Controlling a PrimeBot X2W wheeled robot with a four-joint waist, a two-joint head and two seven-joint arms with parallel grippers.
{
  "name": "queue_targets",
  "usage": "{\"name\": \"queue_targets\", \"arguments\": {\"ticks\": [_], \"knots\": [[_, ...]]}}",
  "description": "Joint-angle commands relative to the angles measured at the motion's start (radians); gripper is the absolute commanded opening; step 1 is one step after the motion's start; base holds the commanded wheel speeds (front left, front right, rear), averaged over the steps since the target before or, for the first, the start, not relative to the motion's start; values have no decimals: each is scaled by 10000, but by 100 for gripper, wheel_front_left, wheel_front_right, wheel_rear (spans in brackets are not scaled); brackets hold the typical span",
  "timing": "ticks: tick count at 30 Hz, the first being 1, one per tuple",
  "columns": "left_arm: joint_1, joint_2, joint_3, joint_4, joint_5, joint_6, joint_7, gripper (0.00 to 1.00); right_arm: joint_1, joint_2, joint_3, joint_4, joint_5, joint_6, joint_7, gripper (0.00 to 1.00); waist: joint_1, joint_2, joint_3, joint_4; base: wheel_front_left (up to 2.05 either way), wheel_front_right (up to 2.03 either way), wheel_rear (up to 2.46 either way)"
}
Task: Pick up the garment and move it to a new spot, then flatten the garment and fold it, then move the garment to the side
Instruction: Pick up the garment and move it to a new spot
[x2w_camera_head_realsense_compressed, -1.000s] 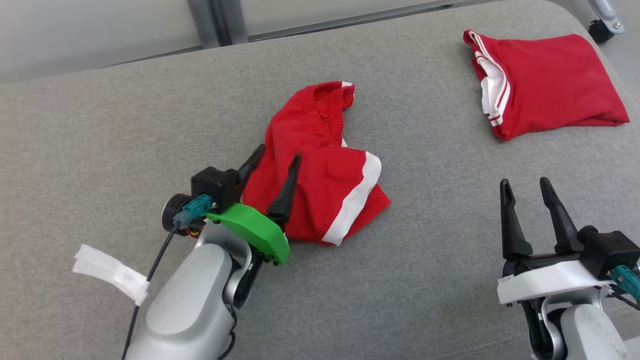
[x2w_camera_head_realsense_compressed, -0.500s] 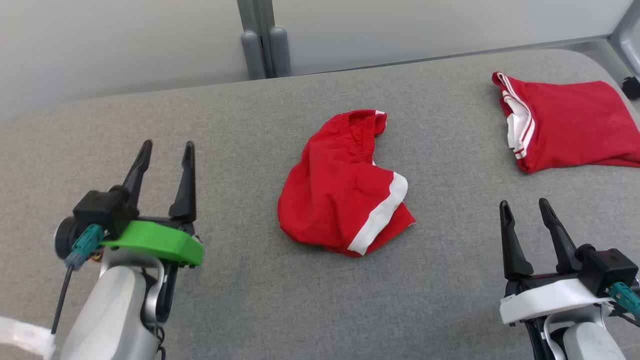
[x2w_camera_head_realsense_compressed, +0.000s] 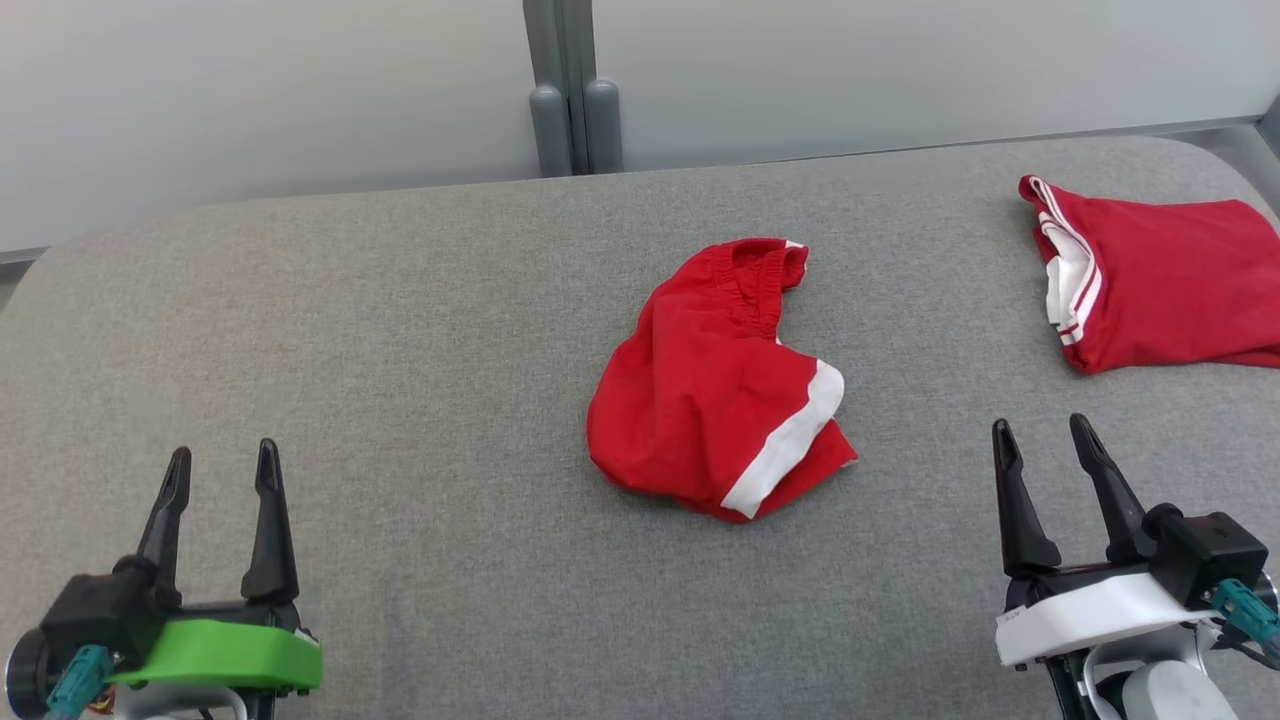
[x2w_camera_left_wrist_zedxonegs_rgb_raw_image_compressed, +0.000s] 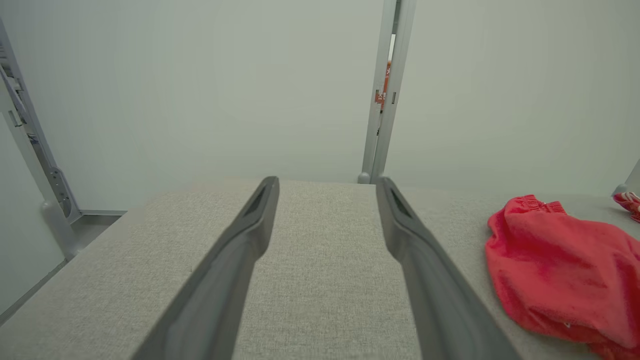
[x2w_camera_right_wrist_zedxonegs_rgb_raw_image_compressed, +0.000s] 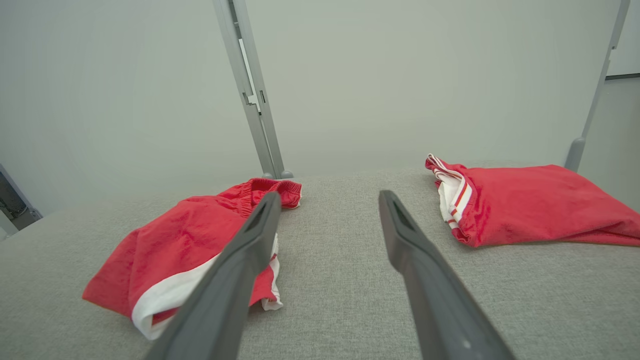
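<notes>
Left hand (x2w_camera_head_realsense_compressed: 222, 452) sits at the lower left of the head view with its two dark fingers spread and nothing between them. A second ago it was over the left edge of the crumpled red garment (x2w_camera_head_realsense_compressed: 715, 400), and half a second ago it was at mid-left; now it is well apart from the cloth. The whole head picture has also shifted over that second, so the camera has moved, and the garment's new place in the frame is not a move of the cloth. Right hand (x2w_camera_head_realsense_compressed: 1040, 425) is at the lower right as before, fingers likewise spread and empty.

The garment lies loose in the middle of the grey fabric-covered desk (x2w_camera_head_realsense_compressed: 400, 350), with its gathered waistband toward the top of the frame and a white band along its lower right edge. A folded red garment (x2w_camera_head_realsense_compressed: 1170, 280) with white trim lies at the upper right, cut off by the right edge. Both arms are cut off by the bottom edge. In the right wrist view, one finger hides part of the white band. A grey post (x2w_camera_head_realsense_compressed: 570, 100) stands behind the desk at top centre.
</notes>
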Motion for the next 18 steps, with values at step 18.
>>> {"name": "queue_targets", "arguments": {"ticks": [18], "knots": [[874,-1046,978,78,928,-733,-27,100,271,-42,255,202,138,-17,-25,100,0,0,-125,171,0,0,0]]}}
